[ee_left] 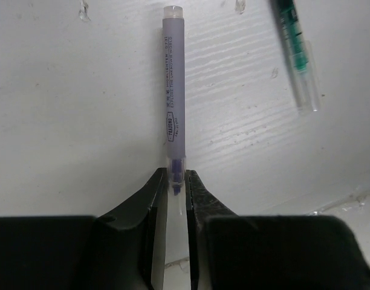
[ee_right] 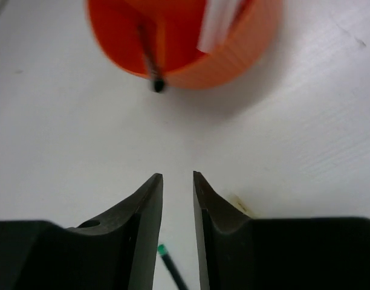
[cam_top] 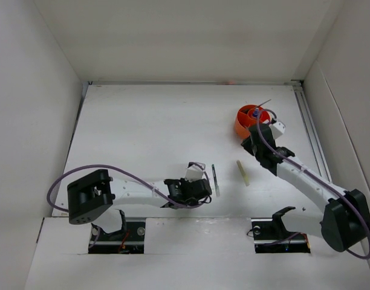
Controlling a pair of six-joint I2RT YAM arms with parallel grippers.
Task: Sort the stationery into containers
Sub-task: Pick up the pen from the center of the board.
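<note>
L arm stretched low, L tool (ee_left: pixel 175 181) pinches purple pen (ee_left: pixel 173 78); R tool (ee_right: pixel 178 178) barely open, empty, facing orange holder (ee_right: pixel 233 60).

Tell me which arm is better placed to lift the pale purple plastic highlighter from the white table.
The left. The left gripper has the clear end of the pale purple plastic highlighter between its fingers, apparently closed on it. The right gripper is empty and faces the round orange plastic holder instead.

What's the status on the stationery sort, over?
Left tool shut on end of purple highlighter. Right tool ajar, empty, facing orange holder. Green pen nearby, not blocking.
</note>
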